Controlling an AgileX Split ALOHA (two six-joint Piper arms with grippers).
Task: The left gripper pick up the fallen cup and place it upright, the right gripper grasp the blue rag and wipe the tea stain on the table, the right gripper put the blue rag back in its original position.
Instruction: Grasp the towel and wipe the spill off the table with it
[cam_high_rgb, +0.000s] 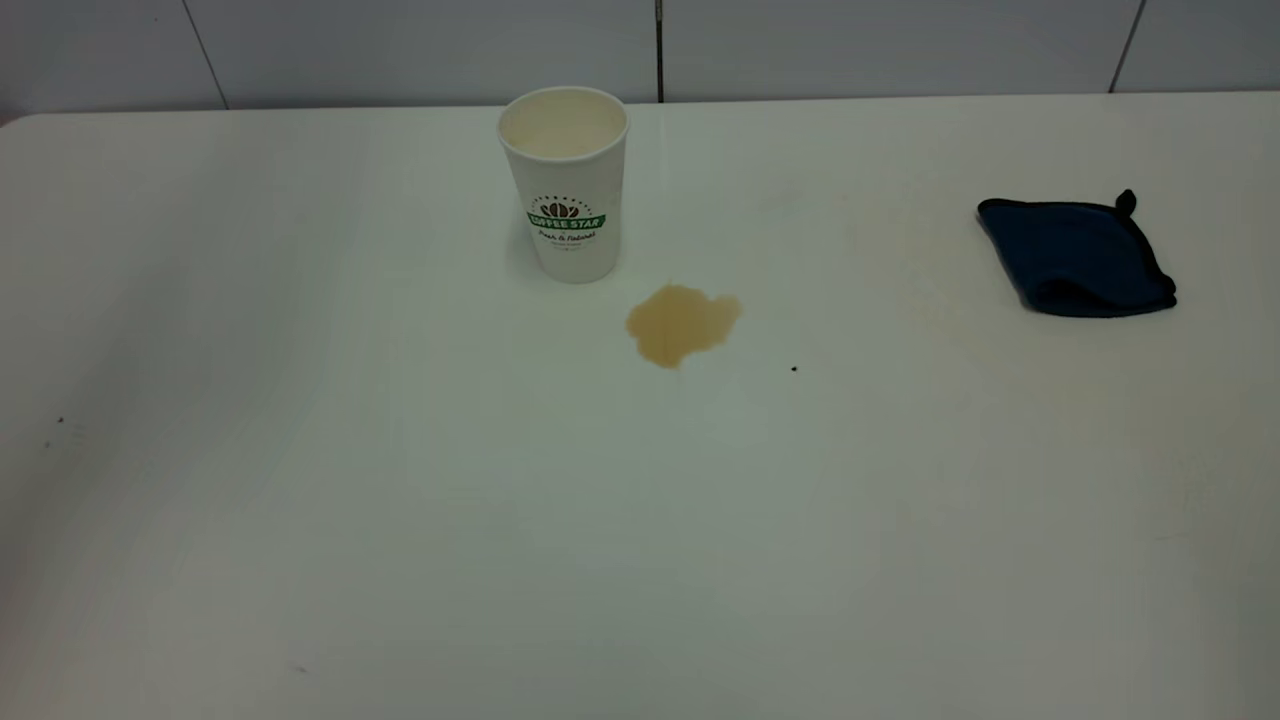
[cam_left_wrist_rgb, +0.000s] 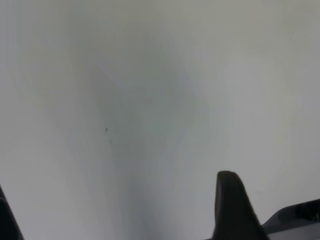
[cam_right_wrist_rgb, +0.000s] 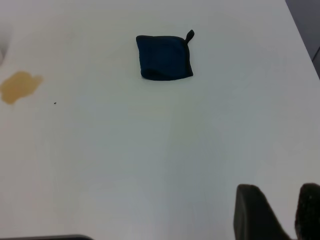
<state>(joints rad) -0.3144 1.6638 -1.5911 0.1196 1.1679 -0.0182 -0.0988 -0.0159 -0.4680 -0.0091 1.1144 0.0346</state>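
The cup (cam_high_rgb: 565, 180) stood upright at the far middle of the table (cam_high_rgb: 300, 500), its mouth open to the ceiling, so the first step looked done. The stain (cam_high_rgb: 682, 322) lay just near and right of the cup's base, apart from it and still whole and wet-looking; no wiping had begun, by my judgement. The rag (cam_high_rgb: 1076, 256) sat folded at the far right, well apart from the stain, untouched by any gripper. What was left, then: grasp the rag, wipe the stain, return the rag to that far-right spot.

Neither arm showed in the exterior view. The left gripper (cam_left_wrist_rgb: 120, 220) appeared only in its own wrist view, one finger (cam_left_wrist_rgb: 232, 207) at one edge and a sliver of the other at the opposite edge, spread wide with nothing between them, over bare table. The right gripper (cam_right_wrist_rgb: 280, 215) looked out over the rag (cam_right_wrist_rgb: 165, 57) and stain (cam_right_wrist_rgb: 20, 86) from a distance; its two fingertips (cam_right_wrist_rgb: 252, 212) stood a little apart, holding nothing. Both grippers were cut off by the frame, so their height above the table was hard to judge. A tiny black speck (cam_high_rgb: 794, 369) lay right of the stain.
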